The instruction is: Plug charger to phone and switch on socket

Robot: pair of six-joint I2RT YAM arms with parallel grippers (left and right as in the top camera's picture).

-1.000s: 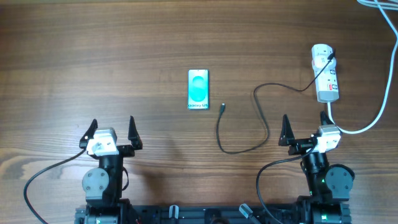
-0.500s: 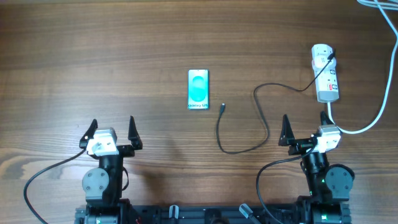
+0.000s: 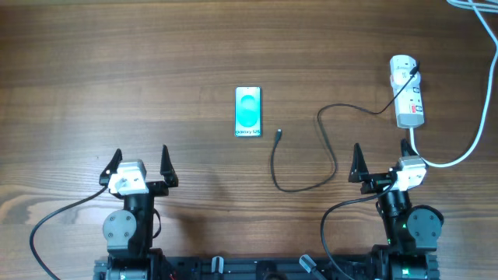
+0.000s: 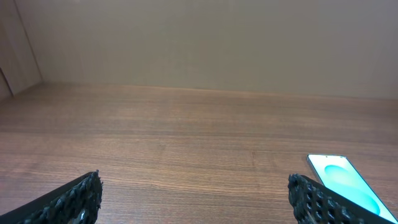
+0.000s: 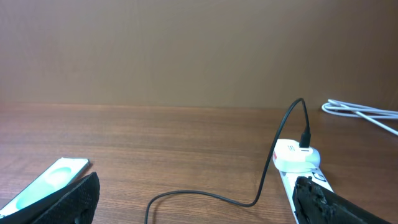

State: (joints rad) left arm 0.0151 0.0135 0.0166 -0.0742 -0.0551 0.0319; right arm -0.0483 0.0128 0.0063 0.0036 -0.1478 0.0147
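Observation:
The phone (image 3: pixel 248 112) lies flat mid-table, cyan screen up, white text strip at its near end; it also shows in the left wrist view (image 4: pixel 343 181) and the right wrist view (image 5: pixel 46 182). The charger (image 3: pixel 323 148) is a thin black cable looping from the socket (image 3: pixel 406 101) at the right to a loose connector tip (image 3: pixel 278 133) just right of the phone's near end. The cable (image 5: pixel 267 174) and the socket (image 5: pixel 297 157) show in the right wrist view. My left gripper (image 3: pixel 139 161) is open and empty, near the front left. My right gripper (image 3: pixel 383 161) is open and empty, in front of the socket.
A thick white cord (image 3: pixel 476 140) runs from the socket's near end, curves right and up past the table's right edge to the far right corner. A wall rises behind the far table edge (image 4: pixel 205 90).

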